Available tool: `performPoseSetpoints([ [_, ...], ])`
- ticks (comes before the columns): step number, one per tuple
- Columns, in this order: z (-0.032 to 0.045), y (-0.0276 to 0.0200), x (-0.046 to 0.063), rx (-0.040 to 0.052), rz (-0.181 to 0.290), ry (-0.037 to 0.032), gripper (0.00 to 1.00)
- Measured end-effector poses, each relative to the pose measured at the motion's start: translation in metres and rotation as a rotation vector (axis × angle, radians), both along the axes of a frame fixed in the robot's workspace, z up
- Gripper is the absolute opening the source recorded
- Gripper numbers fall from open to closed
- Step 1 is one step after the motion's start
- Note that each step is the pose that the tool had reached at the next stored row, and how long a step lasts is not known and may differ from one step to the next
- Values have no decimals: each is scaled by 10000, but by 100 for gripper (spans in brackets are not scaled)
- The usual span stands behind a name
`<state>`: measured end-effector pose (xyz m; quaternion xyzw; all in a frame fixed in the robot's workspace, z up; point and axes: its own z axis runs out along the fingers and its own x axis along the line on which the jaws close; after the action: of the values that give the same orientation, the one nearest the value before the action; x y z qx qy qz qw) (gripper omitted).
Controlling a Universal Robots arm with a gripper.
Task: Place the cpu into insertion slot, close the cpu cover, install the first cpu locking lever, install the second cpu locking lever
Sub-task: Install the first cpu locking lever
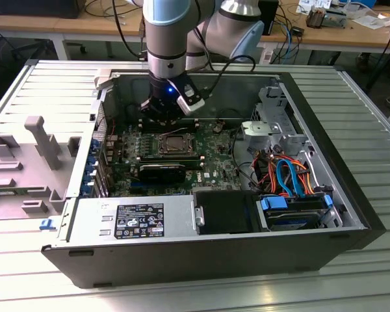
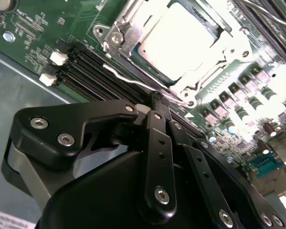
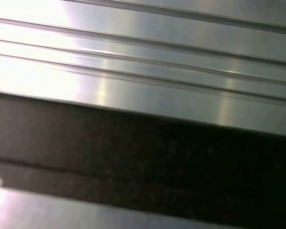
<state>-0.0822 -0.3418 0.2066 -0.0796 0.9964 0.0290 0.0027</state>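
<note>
The cpu [image 2: 188, 38] lies flat in the insertion slot [image 2: 112, 36] on the green motherboard [image 1: 211, 153], its silver top glaring under the light. The cpu cover [image 2: 207, 67] lies down around it as a thin metal frame. A wire locking lever [image 2: 128, 80] runs along the socket's side, between it and the memory slots. My gripper [image 2: 158, 98] is shut, its black fingers pressed together, and the tip sits right at this lever near the socket's corner. In the exterior view the gripper [image 1: 164, 116] hangs just behind the cpu [image 1: 174, 143], inside the open computer case.
Long black memory slots [image 2: 81, 67] lie beside the socket. A power supply [image 1: 136, 221] sits at the case's front, and a drive cage with coloured cables [image 1: 292, 175] is at the exterior view's right. A grey fixture [image 1: 42, 140] rests on the ribbed metal table [image 3: 143, 57].
</note>
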Motion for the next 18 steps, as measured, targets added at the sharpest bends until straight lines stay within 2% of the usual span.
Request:
performPoseSetpoints([
  [6, -39, 26, 78, -1, 0, 1, 11],
  [12, -36, 45, 29, 4, 0, -45, 11],
  [14, 1, 65, 12, 3, -1, -77, 11],
  [16, 79, 77, 8, 2, 0, -92, 11],
  [18, 96, 76, -13, 3, 0, -113, 11],
])
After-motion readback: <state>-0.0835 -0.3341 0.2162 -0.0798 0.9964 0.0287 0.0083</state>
